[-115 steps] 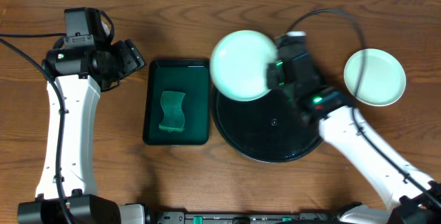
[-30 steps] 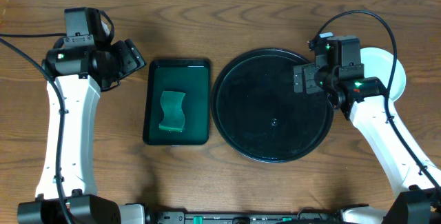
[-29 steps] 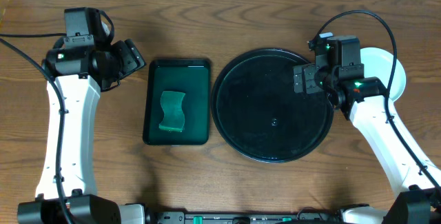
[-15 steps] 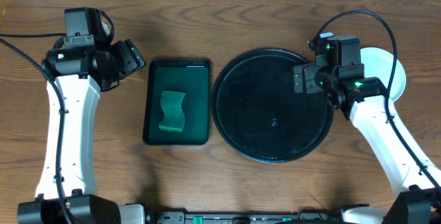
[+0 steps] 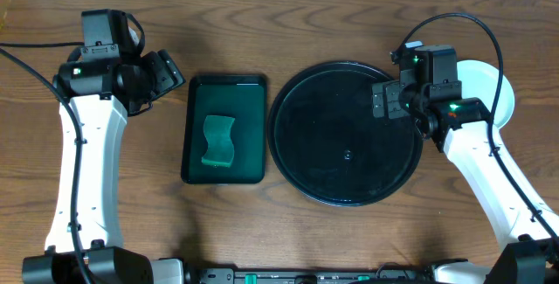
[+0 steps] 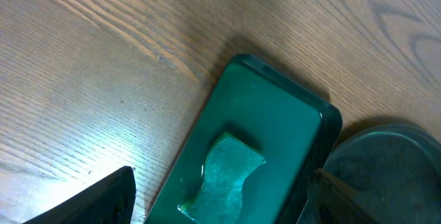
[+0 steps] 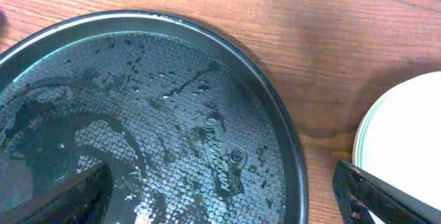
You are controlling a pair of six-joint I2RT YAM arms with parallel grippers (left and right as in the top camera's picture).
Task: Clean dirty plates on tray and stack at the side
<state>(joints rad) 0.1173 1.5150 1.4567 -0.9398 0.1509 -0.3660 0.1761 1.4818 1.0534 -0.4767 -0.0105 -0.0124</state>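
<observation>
— Where are the plates (image 5: 502, 92)?
— Stacked on the table (image 5: 262, 22) just right of the black tray (image 5: 346, 170), near its rim but not touching; my right arm (image 5: 480, 170) hides part of the stack from above, so I cannot count them; I judge they sit there to keep clean ones off the wet tray.
— And your claws?
— Both released, grasping nothing; my right claw (image 5: 382, 102) hangs over the tray's right side, jaws wide; my left claw (image 5: 168, 72) hovers just left of the green tray (image 5: 194, 100), where the sponge (image 5: 217, 141) lies within reach for wiping.
— Anything to read?
— One raised cursive mark (image 7: 224, 151) on the black tray's wet, dimpled floor; I cannot make out its letters; no other writing shows.
— So?
— The black tray holds no plate; to my eye the job looks done.
</observation>
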